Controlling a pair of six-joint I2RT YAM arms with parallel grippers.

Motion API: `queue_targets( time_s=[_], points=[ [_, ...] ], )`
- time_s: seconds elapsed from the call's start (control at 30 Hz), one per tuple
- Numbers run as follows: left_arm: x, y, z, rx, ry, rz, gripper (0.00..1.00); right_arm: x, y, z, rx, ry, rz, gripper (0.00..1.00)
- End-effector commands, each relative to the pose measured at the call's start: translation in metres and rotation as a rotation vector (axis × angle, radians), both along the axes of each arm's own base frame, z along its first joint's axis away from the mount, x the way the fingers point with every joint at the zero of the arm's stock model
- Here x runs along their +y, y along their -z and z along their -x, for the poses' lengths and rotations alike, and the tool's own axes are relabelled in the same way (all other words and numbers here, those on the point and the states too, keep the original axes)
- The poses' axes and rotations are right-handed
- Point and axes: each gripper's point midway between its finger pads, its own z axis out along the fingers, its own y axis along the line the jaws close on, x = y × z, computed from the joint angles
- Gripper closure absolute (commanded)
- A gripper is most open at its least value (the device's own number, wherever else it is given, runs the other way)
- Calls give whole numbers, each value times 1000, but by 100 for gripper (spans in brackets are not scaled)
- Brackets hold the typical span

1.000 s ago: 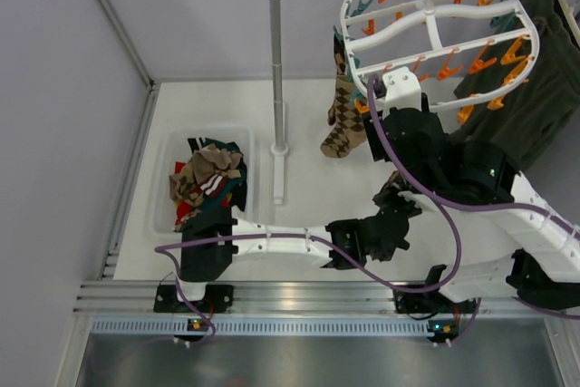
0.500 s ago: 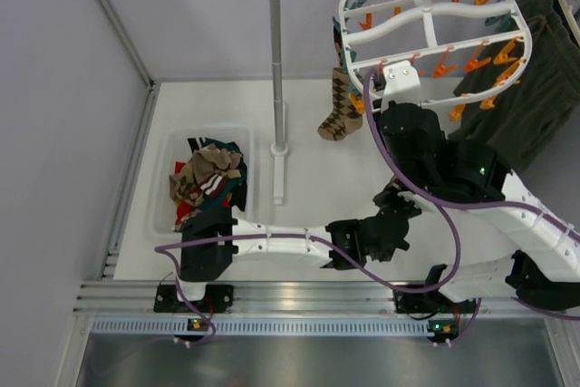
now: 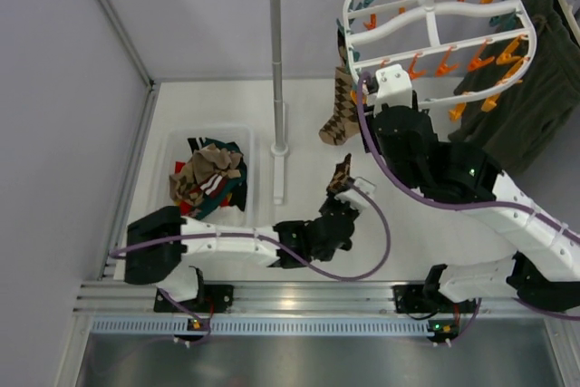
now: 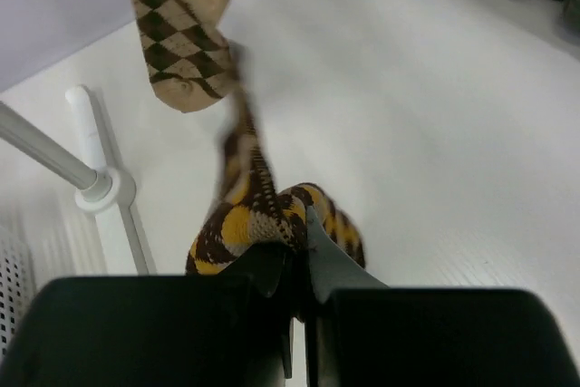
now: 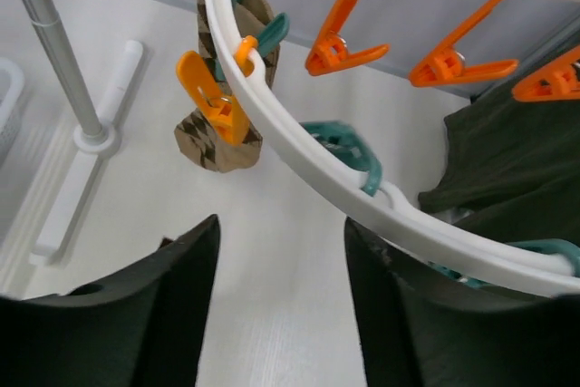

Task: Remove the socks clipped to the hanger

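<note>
Since a second ago, one of two argyle socks has come off the hanger (image 3: 426,14). The left gripper (image 3: 344,195) has swung out over mid-table with that loose sock (image 3: 341,172), and the left arm's base link has turned leftward.

Top view: a clear bin (image 3: 165,156) sits at the table's left, holding a heap (image 3: 208,178) of tan argyle, red, teal and black socks. The rack (image 3: 275,61) has its upright just right of the bin, between it and the left gripper, and the hanger hangs from the rack's rail. One hung sock (image 3: 339,117) dangles from the hanger's left edge, just beyond the loose sock. The right arm (image 3: 435,165) reaches up under the hanger and hides its own fingers. A green garment (image 3: 535,97) hangs at the right, partly behind the hanger.

Left wrist: the fingers are clamped tight on the loose sock. Its bunched end bulges past the tips, and the rest trails off, blurred, toward the hung sock; whether the two touch I cannot tell. The rack's foot lies to the left.

Right wrist: the right gripper (image 5: 281,224) has its fingers spread wide with nothing between them, close below the hanger's rim. Teal clips (image 5: 272,33) sit at the hung sock's top and an orange clip (image 5: 213,97) hangs in front of it. The garment fills the right side.
</note>
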Motion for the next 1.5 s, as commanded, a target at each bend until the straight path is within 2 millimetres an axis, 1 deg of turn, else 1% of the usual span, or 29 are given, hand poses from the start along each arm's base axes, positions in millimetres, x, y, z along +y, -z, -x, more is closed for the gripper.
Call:
queue_targets(
  time_s=[0.0,0.03,0.07,0.13,0.17,0.23,0.27,0.3,0.33,0.37,0.4,0.47,0.5,0.57,0.6,0.63,0.7,0.77,0.8,0.93,0.97,1.03,1.07,1.17,1.2,1.27,1.3,1.4,1.47],
  points=[
    [47,-40,-17,134,-56,325,100,4,-17,3,-34,-48,-121,41],
    [63,-30,-21,156,-82,323,100,7,-14,4,-27,-60,-129,37],
    [84,-38,-24,168,-112,339,100,10,-16,5,-30,-73,-153,32],
    [115,-40,-38,189,-205,369,100,13,-15,8,-23,-98,-184,24],
    [137,-41,-37,203,-243,337,100,14,-15,9,-22,-106,-192,11],
    [167,-47,-49,213,-339,365,100,19,-15,13,-17,-144,-229,1],
    [183,-59,-50,208,-362,393,100,21,-18,17,-14,-183,-255,1],
    [205,-60,-59,208,-421,395,100,25,-21,19,-20,-205,-284,1],
    [214,-63,-61,213,-428,405,100,28,-19,22,-13,-225,-300,1],
    [225,-71,-65,209,-446,422,100,26,-24,26,-23,-240,-330,1],
    [250,-76,-73,197,-507,426,100,30,-27,29,-21,-273,-354,1],
    [265,-82,-82,200,-535,425,100,32,-27,34,-15,-302,-381,1],
    [284,-90,-94,191,-594,431,100,31,-31,40,-17,-328,-403,1],
    [297,-86,-104,231,-628,405,100,32,-33,44,-16,-352,-427,1],
    [315,-96,-114,227,-680,439,100,30,-35,48,-21,-366,-443,1],
    [320,-86,-122,260,-701,420,100,31,-34,49,-19,-373,-454,0],
    [342,-90,-136,274,-743,468,100,27,-33,53,-23,-382,-461,0],
    [354,-84,-148,302,-775,474,100,23,-33,55,-29,-383,-466,1],
    [370,-84,-152,303,-817,482,100,23,-32,55,-25,-384,-462,1],
    [381,-57,-166,376,-862,472,100,20,-25,58,-20,-389,-459,1],
    [379,-37,-166,420,-882,469,100,18,-26,60,-26,-392,-467,1],
    [383,-8,-163,468,-933,451,100,18,-23,60,-27,-393,-469,1],
    [383,24,-160,535,-968,439,100,17,-24,62,-30,-400,-478,1],
    [384,73,-155,647,-1013,420,100,19,-19,63,-23,-412,-483,1],
    [384,97,-154,691,-1034,414,100,21,-15,63,-15,-416,-478,1],
    [380,121,-150,744,-1035,434,100,20,-12,64,-8,-416,-477,1],
    [381,142,-141,785,-1046,420,100,22,-6,64,2,-413,-471,1],
    [382,154,-142,798,-1048,432,100,20,2,65,12,-410,-468,1],
    [379,147,-143,793,-1023,435,100,17,5,66,15,-408,-468,1]
  ],
)
